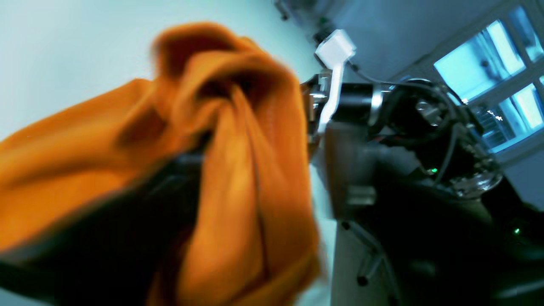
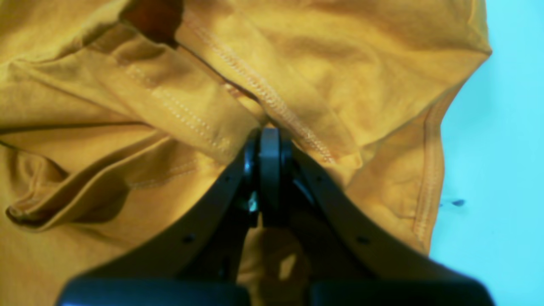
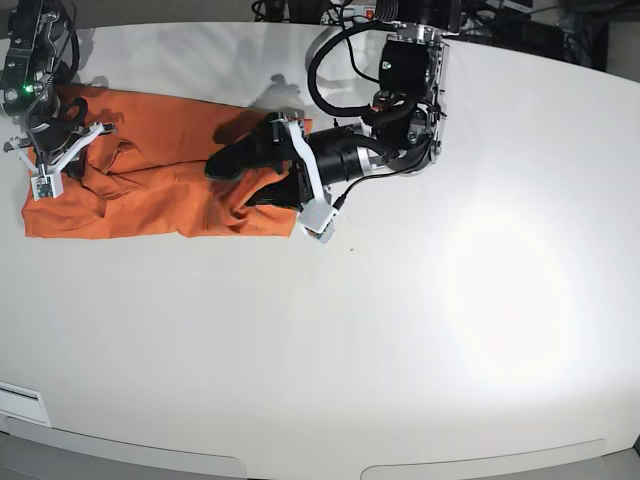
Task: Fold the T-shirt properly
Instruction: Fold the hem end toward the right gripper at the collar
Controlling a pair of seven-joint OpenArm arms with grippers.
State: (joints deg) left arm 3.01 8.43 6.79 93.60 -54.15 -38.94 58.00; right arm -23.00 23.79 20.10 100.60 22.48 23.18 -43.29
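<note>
The orange T-shirt [image 3: 150, 200] lies crumpled in a long band at the back left of the white table [image 3: 400, 330]. My left gripper [image 3: 222, 162] reaches over its right part. In the left wrist view the gripper [image 1: 197, 155] is blurred and about half open at a bunched, lifted fold of the shirt [image 1: 255, 191]. My right gripper [image 3: 58, 122] stands over the shirt's left end. In the right wrist view it [image 2: 270, 138] is shut, pinching a stitched hem fold of the shirt [image 2: 340, 63].
The right arm with its white camera mount [image 1: 335, 51] shows beyond the cloth in the left wrist view. Cables and equipment [image 3: 350, 12] sit at the table's back edge. A small dark speck [image 2: 458, 202] marks the table beside the shirt.
</note>
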